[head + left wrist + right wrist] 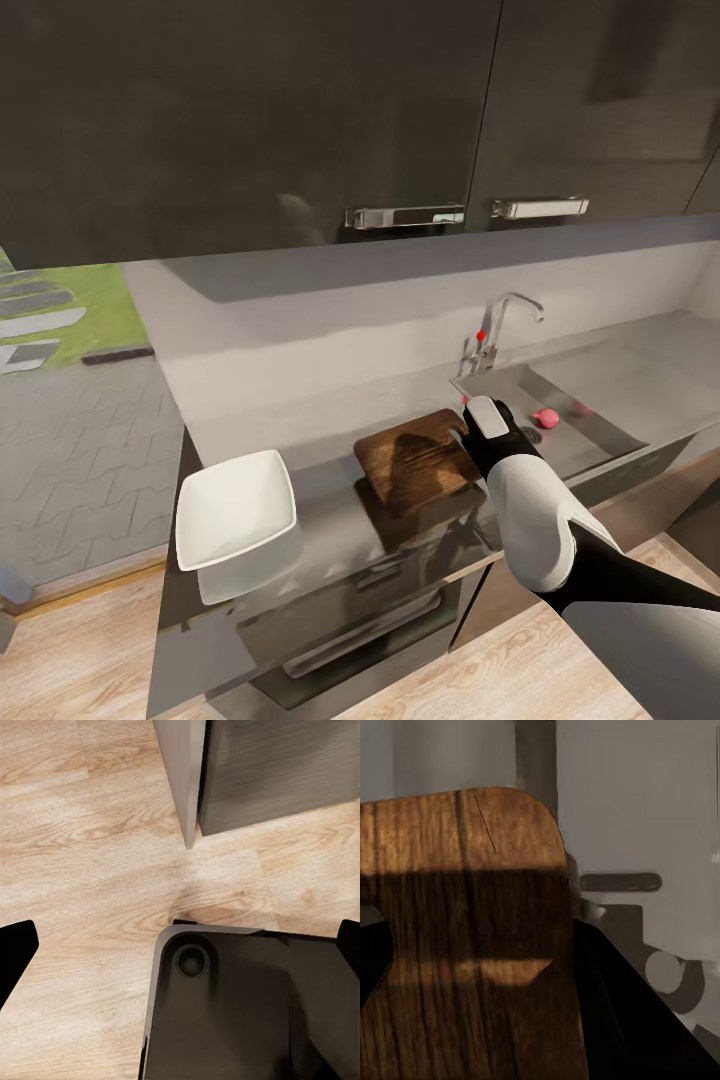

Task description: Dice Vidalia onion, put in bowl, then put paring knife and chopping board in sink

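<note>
Reaching over the board (pixel 416 458), the right end effector (pixel 470 420) has its fingers spread around the board's corner, gripping nothing. Sweeping on toward the onion (pixel 545 418) in the sink (pixel 600 425) could nudge the board off the worktop (pixel 330 520).

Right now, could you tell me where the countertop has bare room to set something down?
Bare countertop lies between the bowl and the chopping board, and behind both toward the wall. It is crowded at the board's sink-side corner, where the right tool sits. The flat drainboard beyond the sink is bare too.
</note>
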Available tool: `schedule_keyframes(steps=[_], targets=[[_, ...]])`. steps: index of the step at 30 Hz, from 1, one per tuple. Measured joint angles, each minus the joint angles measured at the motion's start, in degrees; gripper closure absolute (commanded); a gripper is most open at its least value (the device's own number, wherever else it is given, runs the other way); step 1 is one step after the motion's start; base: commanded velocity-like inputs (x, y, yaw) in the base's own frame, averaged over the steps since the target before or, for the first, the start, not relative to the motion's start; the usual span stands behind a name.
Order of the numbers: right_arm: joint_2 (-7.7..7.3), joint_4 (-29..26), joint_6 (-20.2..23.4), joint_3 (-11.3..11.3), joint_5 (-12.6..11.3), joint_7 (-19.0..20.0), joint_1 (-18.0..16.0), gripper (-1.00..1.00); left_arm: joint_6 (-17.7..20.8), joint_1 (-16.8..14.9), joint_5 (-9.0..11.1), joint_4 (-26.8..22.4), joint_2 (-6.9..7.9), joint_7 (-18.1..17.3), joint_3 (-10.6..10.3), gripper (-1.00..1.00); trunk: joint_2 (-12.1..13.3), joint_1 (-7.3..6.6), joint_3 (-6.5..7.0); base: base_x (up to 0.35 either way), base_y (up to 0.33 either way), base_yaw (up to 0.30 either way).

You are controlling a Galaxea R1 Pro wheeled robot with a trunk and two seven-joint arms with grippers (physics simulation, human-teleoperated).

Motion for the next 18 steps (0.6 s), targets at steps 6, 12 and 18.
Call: schedule_keyframes(steps=[6, 12, 18], targets=[[0.00, 0.09, -0.34, 0.01, -0.03, -1.10, 0.14, 1.00, 0.00, 0.00, 0.00, -0.05, 0.00, 0.00, 0.00, -1.00, 0.00, 0.00, 0.00, 0.000, 0.000, 0.000], [0.00, 0.49, -0.37, -0.04, -0.05, -1.17, 0.25, 1.00, 0.00, 0.00, 0.00, -0.05, 0.00, 0.00, 0.00, -1.00, 0.00, 0.00, 0.00, 0.000, 0.000, 0.000], [0.00, 1.25, -0.37, -0.09, -0.04, -1.10, 0.33, 1.00, 0.00, 0.00, 0.00, -0.06, 0.00, 0.00, -0.01, -1.00, 0.00, 0.00, 0.00, 0.000, 0.000, 0.000]])
